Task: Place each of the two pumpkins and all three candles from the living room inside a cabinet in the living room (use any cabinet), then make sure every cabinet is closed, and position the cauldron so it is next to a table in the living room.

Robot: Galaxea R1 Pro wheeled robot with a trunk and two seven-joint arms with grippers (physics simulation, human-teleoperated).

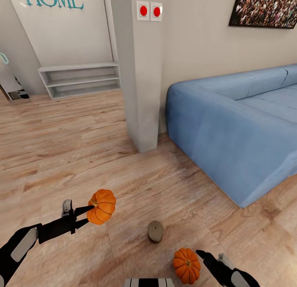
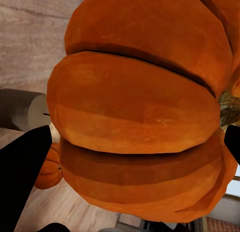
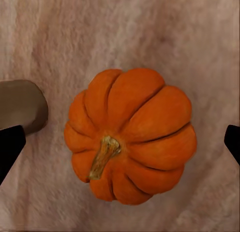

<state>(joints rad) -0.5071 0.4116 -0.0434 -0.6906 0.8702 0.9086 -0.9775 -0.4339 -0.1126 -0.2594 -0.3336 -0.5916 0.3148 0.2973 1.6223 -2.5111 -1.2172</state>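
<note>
My left gripper point(image 1: 89, 215) is shut on a bright orange pumpkin point(image 1: 102, 206) and holds it off the wooden floor; up close, that pumpkin point(image 2: 140, 107) sits between two black fingers point(image 2: 20, 177). A second pumpkin point(image 1: 186, 265) rests on the floor, stem up. My right gripper point(image 1: 212, 257) hovers beside and above it, open. In the right wrist view this pumpkin point(image 3: 132, 137) lies between the spread fingertips point(image 3: 10, 147), untouched. A stubby tan candle point(image 1: 155, 231) stands on the floor between the two pumpkins, also seen as the candle point(image 3: 20, 107). Cabinet and cauldron are out of view.
A blue sofa point(image 1: 239, 130) fills the right side. A grey pillar point(image 1: 142, 72) with two red switches stands ahead. A low grey open shelf point(image 1: 80, 78) sits against the far wall. Wooden floor point(image 1: 62, 147) stretches open to the left.
</note>
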